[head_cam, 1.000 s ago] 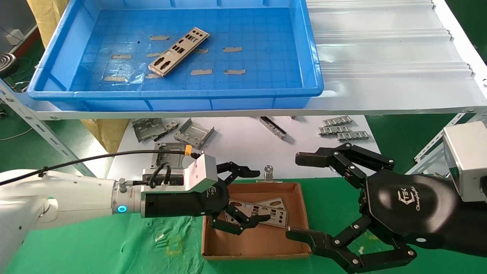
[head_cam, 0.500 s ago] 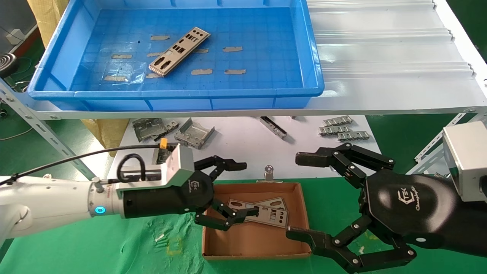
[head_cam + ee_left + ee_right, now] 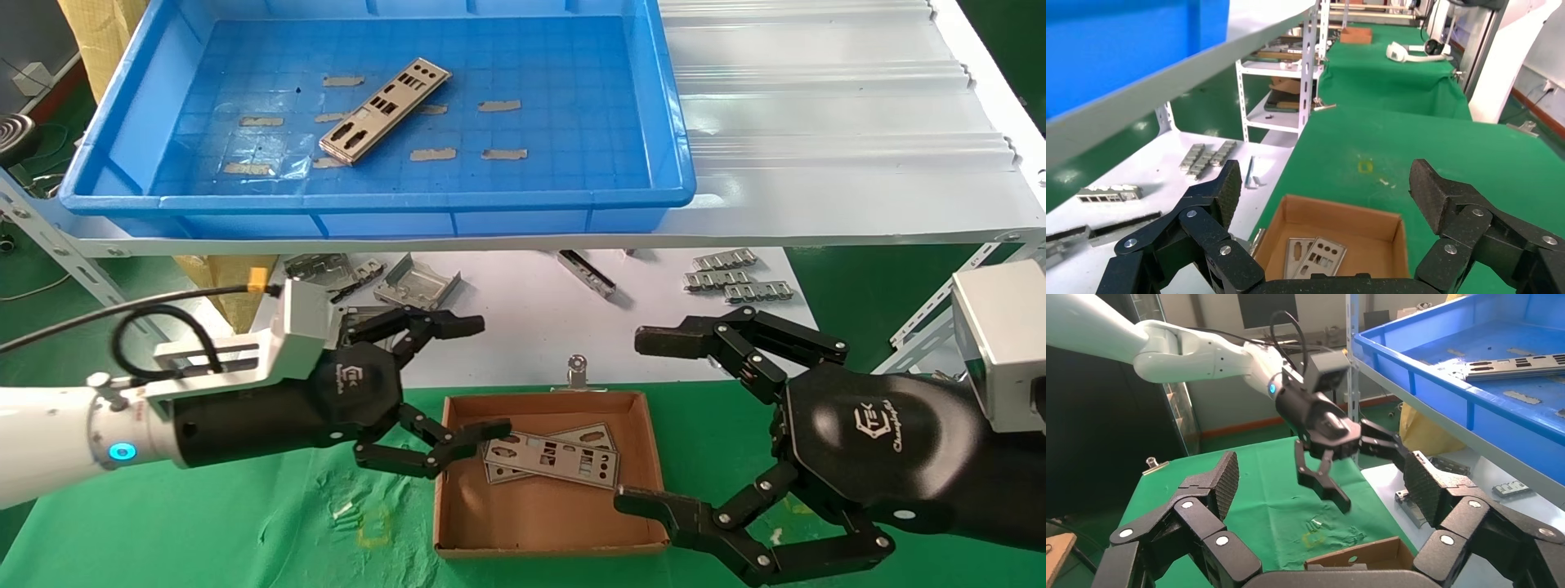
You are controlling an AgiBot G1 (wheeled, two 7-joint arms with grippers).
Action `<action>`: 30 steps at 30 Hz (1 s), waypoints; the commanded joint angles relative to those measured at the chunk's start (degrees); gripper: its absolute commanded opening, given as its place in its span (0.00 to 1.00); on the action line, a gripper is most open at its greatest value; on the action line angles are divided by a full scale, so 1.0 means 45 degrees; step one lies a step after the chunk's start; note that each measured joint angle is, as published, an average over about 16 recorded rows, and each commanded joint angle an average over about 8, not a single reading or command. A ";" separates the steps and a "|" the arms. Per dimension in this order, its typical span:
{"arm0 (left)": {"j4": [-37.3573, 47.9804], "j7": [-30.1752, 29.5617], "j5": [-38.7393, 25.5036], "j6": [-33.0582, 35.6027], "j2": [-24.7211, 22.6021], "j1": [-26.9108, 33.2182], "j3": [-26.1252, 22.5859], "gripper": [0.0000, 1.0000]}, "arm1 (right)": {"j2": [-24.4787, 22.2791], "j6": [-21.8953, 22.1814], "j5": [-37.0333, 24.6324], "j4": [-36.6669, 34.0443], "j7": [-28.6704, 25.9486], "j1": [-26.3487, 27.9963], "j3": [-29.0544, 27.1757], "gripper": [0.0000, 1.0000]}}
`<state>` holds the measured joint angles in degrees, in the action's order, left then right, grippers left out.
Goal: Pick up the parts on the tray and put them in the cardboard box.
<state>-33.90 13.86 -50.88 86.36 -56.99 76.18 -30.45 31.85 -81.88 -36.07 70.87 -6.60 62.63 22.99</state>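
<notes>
One blue tray [image 3: 670,106], holding one punched metal plate [image 3: 384,111] and eight or so scraps of tan tape [image 3: 498,105]. One cardboard box [image 3: 645,441], holding two more plates [image 3: 552,459], overlapping. On the white table [image 3: 523,318]: three ribbed silver strips [image 3: 739,281], at least three grey brackets [image 3: 417,286], one binder clip [image 3: 578,371]. Two claws, left [image 3: 467,376] and right [image 3: 645,420].

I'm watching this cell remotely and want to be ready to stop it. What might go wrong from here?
1. The open left gripper is rising near the shelf; it may nudge the shelf edge.
2. The last part lies flat on the tray floor, so gripping its thin edge may slip.
3. The open right gripper hangs over the box's corner.
</notes>
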 commanded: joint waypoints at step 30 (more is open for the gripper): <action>-0.7926 -0.4916 0.1802 -0.0133 0.4389 -0.2920 0.2883 1.00 | 0.0000 0.0000 0.0000 0.0000 0.0000 0.0000 0.0000 1.00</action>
<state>-69.06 -7.89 -42.89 85.79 -37.53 63.24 -17.67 31.84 -81.88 -36.06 70.87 -6.60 62.63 22.99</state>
